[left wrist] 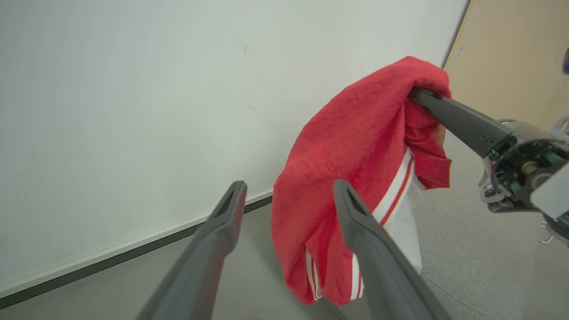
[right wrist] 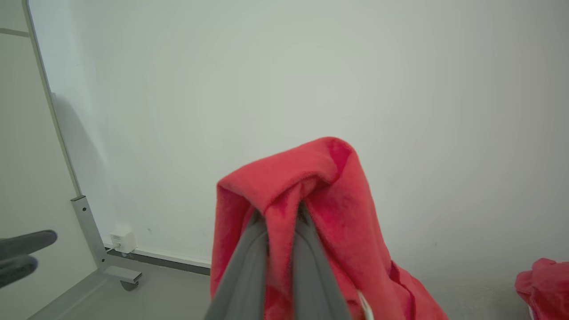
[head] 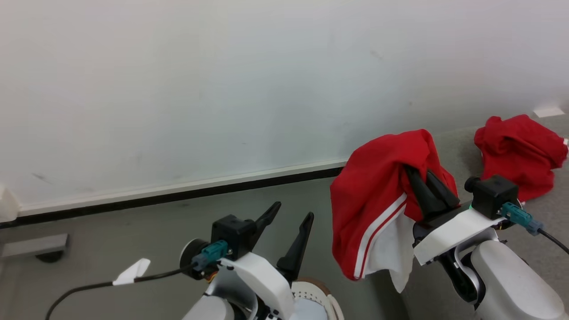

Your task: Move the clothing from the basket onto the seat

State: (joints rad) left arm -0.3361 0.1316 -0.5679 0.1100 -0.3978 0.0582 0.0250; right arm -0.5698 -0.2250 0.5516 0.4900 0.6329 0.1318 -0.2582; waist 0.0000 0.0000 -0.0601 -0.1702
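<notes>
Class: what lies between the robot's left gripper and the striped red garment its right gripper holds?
In the head view, the stretch between the left gripper and the striped red garment is bare grey floor; they do not touch.

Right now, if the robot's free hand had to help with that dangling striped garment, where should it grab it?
Probably the striped bottom edge, coming from the robot's left. The striped garment hangs draped from the shut right gripper, so its lower folds dangle free, and that edge faces the open left gripper beside it.
</notes>
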